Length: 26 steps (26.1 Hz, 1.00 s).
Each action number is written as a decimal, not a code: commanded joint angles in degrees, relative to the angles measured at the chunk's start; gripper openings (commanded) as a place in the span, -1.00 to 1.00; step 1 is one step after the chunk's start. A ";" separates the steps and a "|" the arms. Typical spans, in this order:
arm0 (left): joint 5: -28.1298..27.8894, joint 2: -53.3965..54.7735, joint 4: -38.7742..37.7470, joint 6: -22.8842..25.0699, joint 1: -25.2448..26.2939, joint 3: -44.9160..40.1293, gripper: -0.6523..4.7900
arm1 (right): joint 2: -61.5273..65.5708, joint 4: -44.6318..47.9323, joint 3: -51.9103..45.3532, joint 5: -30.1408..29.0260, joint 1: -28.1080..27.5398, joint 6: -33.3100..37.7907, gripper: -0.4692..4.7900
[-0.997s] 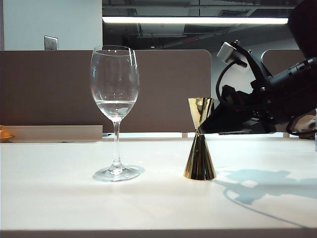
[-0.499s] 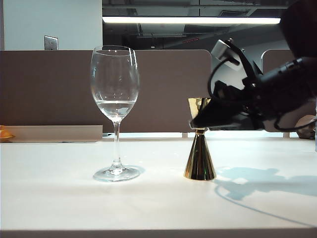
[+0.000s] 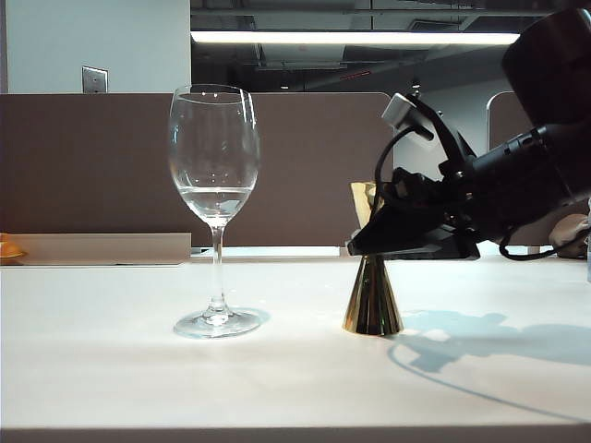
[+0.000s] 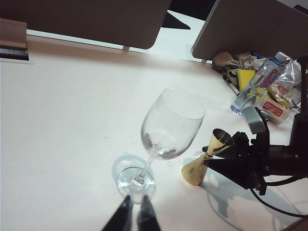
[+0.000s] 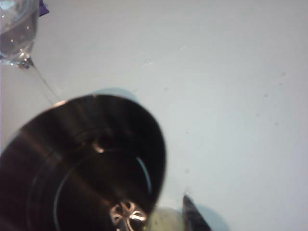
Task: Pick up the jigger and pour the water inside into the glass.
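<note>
One jigger (image 3: 372, 295) stands upright on the white worktop (image 3: 111, 369), long axis vertical, wide dark cone down and narrow waist level with the tip of the right gripper (image 3: 362, 245); in the left wrist view the jigger (image 4: 204, 161) shows its open upper cup, whose contents cannot be made out. The right gripper reaches in roughly level from the right side of the exterior view and sits at the waist, its dark fingers overlapping the upper cone; whether the jaws are spread, closing or already touching the metal cannot be told from any view, since the right wrist view is filled by the blurred rim of the jigger (image 5: 82, 168) close under the camera. One glass (image 3: 214, 208) stands upright well to the left of the jigger, apart from it, with a shallow pool of water (image 3: 214, 198) low in its bowl. The left gripper (image 4: 134, 214) hangs high above the worktop, fingers close together with only a thin slit between them, holding nothing. The right arm is judged the nearer for the grasp. Count: one jigger, one glass, two grippers.
</note>
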 commanded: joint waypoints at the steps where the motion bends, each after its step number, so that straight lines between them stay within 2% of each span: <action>1: -0.02 0.00 0.33 -0.04 0.02 0.22 -0.67 | 0.31 1.31 0.39 -0.13 0.46 0.09 0.18; 5: -0.04 0.00 0.22 -0.04 0.09 0.22 -0.67 | 0.74 1.86 0.46 -0.11 0.61 0.11 0.16; 8: -0.20 0.00 0.02 -0.04 0.09 0.22 -0.67 | 0.81 2.19 0.48 -0.11 0.61 0.11 -0.03; 14: -0.20 0.00 -0.13 -0.04 0.09 0.22 -0.67 | 1.40 2.99 0.52 -0.11 0.61 0.11 -0.04; 17: -0.20 0.00 -0.13 -0.07 0.09 0.22 -0.67 | 1.44 3.19 0.52 -0.11 0.61 0.11 -0.26; 26: -0.15 0.00 -0.46 -0.11 0.09 0.22 -0.67 | 1.44 3.78 1.09 0.15 0.61 0.13 -0.40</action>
